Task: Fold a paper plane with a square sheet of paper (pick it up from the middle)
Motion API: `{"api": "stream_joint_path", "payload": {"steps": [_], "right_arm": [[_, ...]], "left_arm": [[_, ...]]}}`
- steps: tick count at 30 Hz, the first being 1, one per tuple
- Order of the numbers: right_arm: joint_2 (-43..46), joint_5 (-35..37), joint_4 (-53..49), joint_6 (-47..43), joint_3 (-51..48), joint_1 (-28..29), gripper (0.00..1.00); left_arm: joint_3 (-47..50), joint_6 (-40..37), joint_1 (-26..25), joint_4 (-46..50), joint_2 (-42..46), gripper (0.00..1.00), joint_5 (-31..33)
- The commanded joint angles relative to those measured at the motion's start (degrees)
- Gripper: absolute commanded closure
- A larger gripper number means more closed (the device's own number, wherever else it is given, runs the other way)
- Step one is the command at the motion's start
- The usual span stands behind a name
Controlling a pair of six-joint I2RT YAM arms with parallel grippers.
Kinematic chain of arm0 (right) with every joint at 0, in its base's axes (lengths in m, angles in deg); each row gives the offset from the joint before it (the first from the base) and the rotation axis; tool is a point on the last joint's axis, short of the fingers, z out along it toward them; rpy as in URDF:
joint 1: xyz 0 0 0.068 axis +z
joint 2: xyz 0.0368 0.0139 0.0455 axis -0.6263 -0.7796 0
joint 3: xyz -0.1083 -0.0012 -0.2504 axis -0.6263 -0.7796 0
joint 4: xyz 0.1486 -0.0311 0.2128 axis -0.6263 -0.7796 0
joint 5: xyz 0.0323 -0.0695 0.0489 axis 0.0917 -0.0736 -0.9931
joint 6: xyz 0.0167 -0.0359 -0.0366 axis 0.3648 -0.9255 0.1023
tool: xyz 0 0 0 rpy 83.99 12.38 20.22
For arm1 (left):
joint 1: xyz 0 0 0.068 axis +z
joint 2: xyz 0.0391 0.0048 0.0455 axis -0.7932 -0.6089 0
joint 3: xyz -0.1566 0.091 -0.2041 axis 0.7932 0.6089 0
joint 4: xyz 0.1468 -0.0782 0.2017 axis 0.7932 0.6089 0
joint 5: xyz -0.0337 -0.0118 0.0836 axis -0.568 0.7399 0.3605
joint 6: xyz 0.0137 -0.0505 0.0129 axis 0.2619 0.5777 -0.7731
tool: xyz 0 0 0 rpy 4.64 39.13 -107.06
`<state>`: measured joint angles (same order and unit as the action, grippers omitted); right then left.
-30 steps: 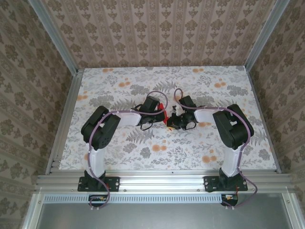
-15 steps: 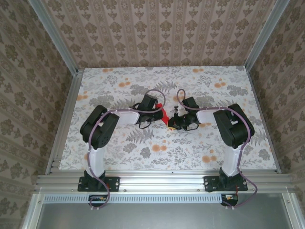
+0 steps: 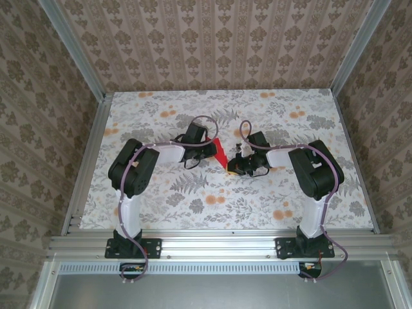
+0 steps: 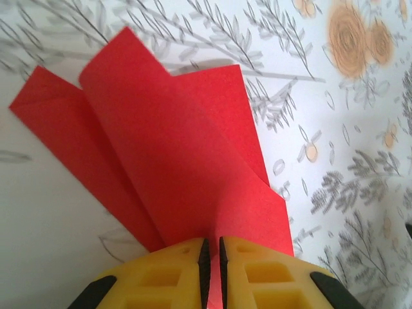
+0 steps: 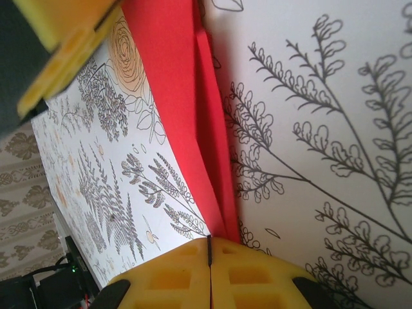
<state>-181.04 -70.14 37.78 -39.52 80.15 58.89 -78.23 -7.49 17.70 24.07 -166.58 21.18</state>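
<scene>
Looking at the square sheet of paper (image 4: 180, 161) first: it was bright red and no longer flat, with a few creased layers fanning out from the left hand (image 4: 212, 257). From above it sat between the two hands, around the middle of the floral surface (image 3: 193, 199).

The left hand's yellow fingers (image 4: 161, 277) were nearly together, with the red paper running down into the slit between them, but they weren't pinching it. The right hand (image 5: 210, 257) was closed tight. The folded edge of the sheet narrowed right down to its slit, so it looked pinched there (hard to be fully sure from that angle).

My guess at the why: with the right hand gripping one end, the layers stayed lined up and a bit taut, which a crease on something this floppy would need. I couldn't tell whether the sheet was touching the surface or hanging just above it.

As for brands or labels, I couldn't read any writing anywhere. The paper was plain and the surface had just flowers and ferns.
</scene>
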Motion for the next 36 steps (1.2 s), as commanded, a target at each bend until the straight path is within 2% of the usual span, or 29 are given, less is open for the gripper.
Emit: {"api": "stream_joint_path", "payload": {"steps": [1,9,14,20,30,36], "right_arm": [[-3.9,4.5,-10.6,-0.3,-4.1,-0.1,0.92],[-3.4,3.9,-9.9,-0.4,-4.6,-0.1,0.92],[3.8,1.8,-7.6,0.1,-4.3,0.0,0.91],[11.0,3.0,-10.2,-1.9,-0.3,0.7,0.9],[7.3,5.7,-10.9,-2.3,4.3,4.1,0.89],[4.4,6.2,-9.7,-2.5,2.4,4.1,0.9]], "left_arm": [[-0.8,-1.8,3.7,4.7,-3.0,0.83,8.4],[-3.5,-2.8,4.8,5.2,-3.8,0.83,6.8],[-2.5,-4.5,3.7,4.6,-3.4,0.84,3.3],[2.1,-5.4,0.2,3.4,-1.4,0.84,0.5],[7.8,-4.1,-8.1,3.4,2.8,0.84,0.6],[9.9,-2.6,-9.1,1.9,3.4,0.84,1.3]]}}
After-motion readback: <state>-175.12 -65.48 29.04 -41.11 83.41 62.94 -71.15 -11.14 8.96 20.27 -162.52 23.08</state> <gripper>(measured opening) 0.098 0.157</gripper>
